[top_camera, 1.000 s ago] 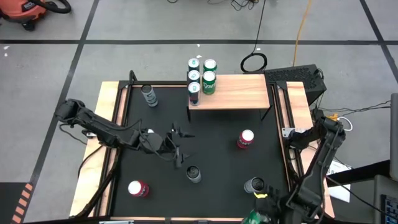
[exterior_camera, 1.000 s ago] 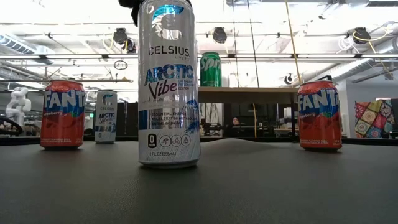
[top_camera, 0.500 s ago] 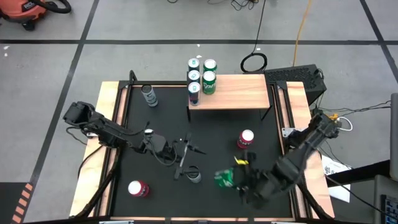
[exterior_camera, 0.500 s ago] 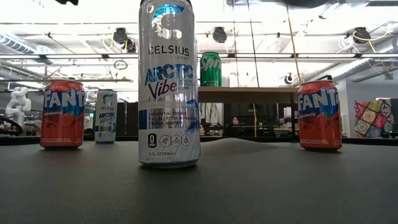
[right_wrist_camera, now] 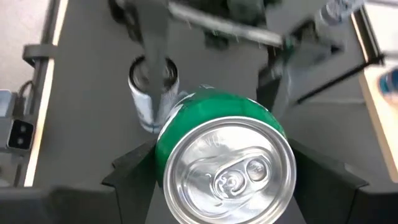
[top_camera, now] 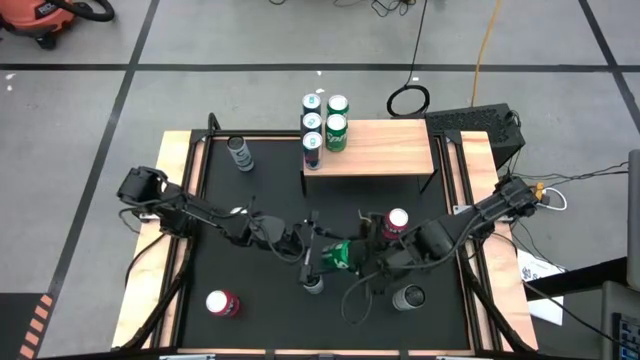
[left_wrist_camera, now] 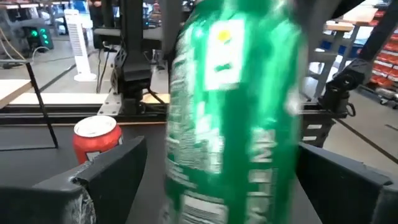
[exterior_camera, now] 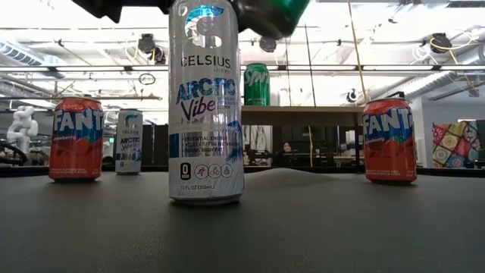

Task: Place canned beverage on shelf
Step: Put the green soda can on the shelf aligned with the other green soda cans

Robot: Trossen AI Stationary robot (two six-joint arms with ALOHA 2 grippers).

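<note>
- The black table top (top_camera: pixel 250 185) sits in a wooden frame on a grey floor; the shelf (top_camera: pixel 385 150) stands at its far edge with five cans grouped on its left end (top_camera: pixel 323 125).
- The right gripper (top_camera: pixel 362 255) holds a green can (top_camera: pixel 338 256) by its sides above the middle of the table, well short of the shelf; its wrist view looks down on the can's top (right_wrist_camera: pixel 227 171) between the two fingers.
- The left gripper (top_camera: pixel 312 258) has its fingers spread wide, one on each side of the green can, gripping nothing.
- A silver can (top_camera: pixel 313 283) stands just under the two grippers; if either arm drops, it could tip over.
- If the left fingers close off-centre, or the right lets go early, the green can could slip and fall on the silver one.
- A red can (top_camera: pixel 395 223) stands just beside the right arm, and a swing toward the shelf could clip it.
- On the shelf, crowding the standing cans could knock them off.
</note>
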